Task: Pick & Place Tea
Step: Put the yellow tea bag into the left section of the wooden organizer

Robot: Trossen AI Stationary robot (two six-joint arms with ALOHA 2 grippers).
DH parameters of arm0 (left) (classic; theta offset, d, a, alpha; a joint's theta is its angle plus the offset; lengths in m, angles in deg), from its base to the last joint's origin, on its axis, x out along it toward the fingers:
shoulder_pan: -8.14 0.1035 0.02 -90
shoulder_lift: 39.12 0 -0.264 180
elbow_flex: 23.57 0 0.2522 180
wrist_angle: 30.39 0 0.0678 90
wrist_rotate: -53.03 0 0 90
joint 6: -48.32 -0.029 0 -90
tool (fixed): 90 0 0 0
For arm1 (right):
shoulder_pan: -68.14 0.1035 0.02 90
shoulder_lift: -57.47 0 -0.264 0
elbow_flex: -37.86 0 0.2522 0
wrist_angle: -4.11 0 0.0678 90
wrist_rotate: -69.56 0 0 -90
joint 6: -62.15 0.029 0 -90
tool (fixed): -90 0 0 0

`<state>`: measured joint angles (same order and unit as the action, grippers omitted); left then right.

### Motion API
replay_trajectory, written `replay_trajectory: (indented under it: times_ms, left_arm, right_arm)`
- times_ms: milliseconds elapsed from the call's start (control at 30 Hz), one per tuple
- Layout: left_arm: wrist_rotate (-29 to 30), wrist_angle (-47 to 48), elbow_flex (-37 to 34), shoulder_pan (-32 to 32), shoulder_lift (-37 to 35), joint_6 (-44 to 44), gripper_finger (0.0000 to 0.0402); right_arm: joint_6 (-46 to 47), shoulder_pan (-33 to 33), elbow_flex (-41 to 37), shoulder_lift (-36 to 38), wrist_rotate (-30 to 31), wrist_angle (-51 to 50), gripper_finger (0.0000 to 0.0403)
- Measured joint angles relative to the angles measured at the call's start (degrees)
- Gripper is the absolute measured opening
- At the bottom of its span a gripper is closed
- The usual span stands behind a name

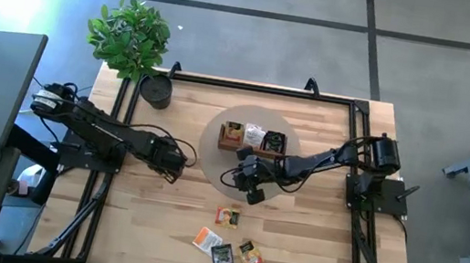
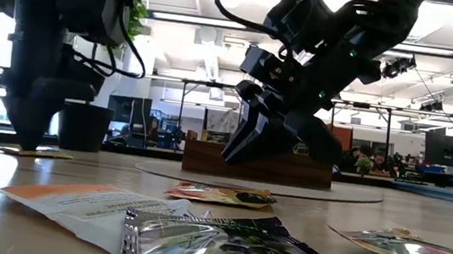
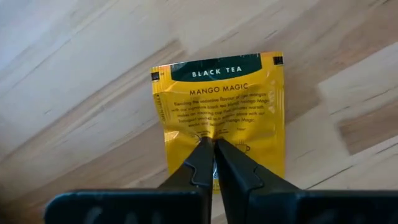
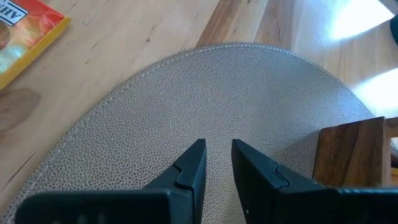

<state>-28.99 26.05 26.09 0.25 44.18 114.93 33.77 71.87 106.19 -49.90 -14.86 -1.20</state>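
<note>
From above, the left gripper (image 1: 175, 174) is left of the round mat (image 1: 254, 157), the right gripper (image 1: 253, 192) at its near edge. Other packets (image 1: 224, 245) lie nearer than the mat. In the left wrist view, fingers (image 3: 202, 165) pinch a yellow tea packet (image 3: 217, 106). In the right wrist view, fingers (image 4: 189, 168) are slightly apart over the mat, empty.

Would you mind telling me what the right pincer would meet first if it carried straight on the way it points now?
Most likely the round beige mat: the right pincer, slightly open and empty, points down at it. The wooden tray lies off to one side.
</note>
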Motion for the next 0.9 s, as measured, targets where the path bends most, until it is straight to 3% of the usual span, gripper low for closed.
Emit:
replay_trajectory:
  times_ms: [167, 533, 800, 900]
  left_arm:
    - [-0.21, -3.91, 2.80, 0.00, 0.33, -2.47, 0.0004]
    - [-0.46, -26.49, 3.74, 0.00, 0.40, -16.10, 0.0001]
    - [-0.34, -25.99, 3.82, 0.00, 0.29, -22.24, 0.0003]
    - [-2.54, -25.99, 3.85, -0.02, 0.23, -24.54, 0.0021]
  right_arm:
    - [0.00, 0.00, 0.00, 0.00, 0.00, -0.02, 0.0074]
    - [-0.01, 0.00, 0.00, 0.00, 0.00, 0.01, 0.0074]
    - [0.00, 0.00, 0.00, 0.00, -2.33, 1.76, 0.0074]
    - [0.00, 0.01, 0.00, 0.00, -4.56, 1.88, 0.0074]
